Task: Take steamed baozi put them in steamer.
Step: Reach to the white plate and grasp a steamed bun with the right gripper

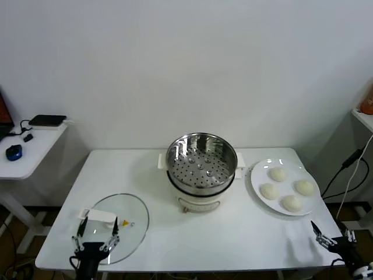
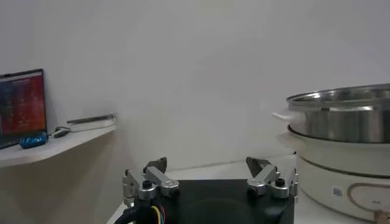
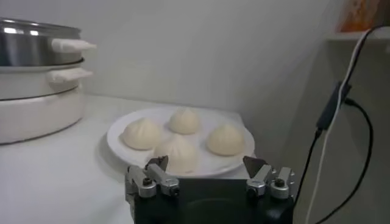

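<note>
Several cream-white baozi [image 1: 289, 188] lie on a white plate [image 1: 257, 178] at the table's right; they also show in the right wrist view [image 3: 177, 152]. The steel steamer basket [image 1: 201, 158] with a perforated floor sits on a white pot body at the table's middle; it holds nothing. It also shows in the left wrist view [image 2: 343, 115] and the right wrist view [image 3: 33, 42]. My right gripper [image 1: 331, 237] [image 3: 206, 165] is open and empty at the front right table edge, short of the plate. My left gripper [image 1: 97, 235] [image 2: 207, 165] is open and empty at the front left, over the glass lid.
A flat glass lid [image 1: 132, 210] with a white handle lies front left on the table. A side shelf [image 1: 23, 153] with a blue mouse and a black box stands at the left. Black cables [image 1: 348, 169] hang at the right beside a shelf.
</note>
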{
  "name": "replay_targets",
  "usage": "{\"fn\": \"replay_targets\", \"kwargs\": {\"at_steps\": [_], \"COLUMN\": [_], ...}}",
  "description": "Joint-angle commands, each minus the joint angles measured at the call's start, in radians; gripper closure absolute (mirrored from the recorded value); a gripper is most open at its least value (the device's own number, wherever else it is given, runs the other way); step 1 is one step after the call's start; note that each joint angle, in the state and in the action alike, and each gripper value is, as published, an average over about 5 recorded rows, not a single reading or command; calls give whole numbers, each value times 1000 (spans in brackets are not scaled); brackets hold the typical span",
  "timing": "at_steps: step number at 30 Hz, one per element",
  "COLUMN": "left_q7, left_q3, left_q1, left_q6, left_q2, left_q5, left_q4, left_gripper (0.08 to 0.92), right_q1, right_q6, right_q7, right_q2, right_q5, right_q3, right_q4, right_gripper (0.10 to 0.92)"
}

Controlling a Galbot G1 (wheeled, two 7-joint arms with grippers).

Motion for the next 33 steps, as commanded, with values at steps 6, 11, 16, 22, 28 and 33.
{"fn": "replay_targets", "kwargs": {"at_steps": [6, 11, 16, 22, 28, 33], "left_q7": [1, 0, 0, 0, 0, -1], "left_q3": [8, 18, 20, 28, 44, 43], "left_q1": [4, 8, -2, -15, -20, -23], "left_q6": [-19, -31, -28, -23, -24, -25], "left_q2": [-2, -6, -9, -9, -12, -10], "left_q5": [-6, -7, -7, -4, 2, 1], "left_q4": [-1, -5, -4, 0, 4, 9], "left_gripper": [177, 177, 177, 177, 177, 177], "right_q1": [481, 712, 910, 1242, 1640, 1884], "right_q6": [-310, -375, -359, -305, -264, -192], "right_q7": [27, -87, -280, -516, -750, -879], "right_q2": [-235, -356, -449, -457, -368, -229], "right_q5": [-89, -94, -161, -282, -377, -440], "right_q3": [-249, -464, -662, -1000, -1378, -1656], "right_q4": [50, -25, -141, -299, -455, -627], "right_gripper": [203, 203, 203, 203, 203, 203]}}
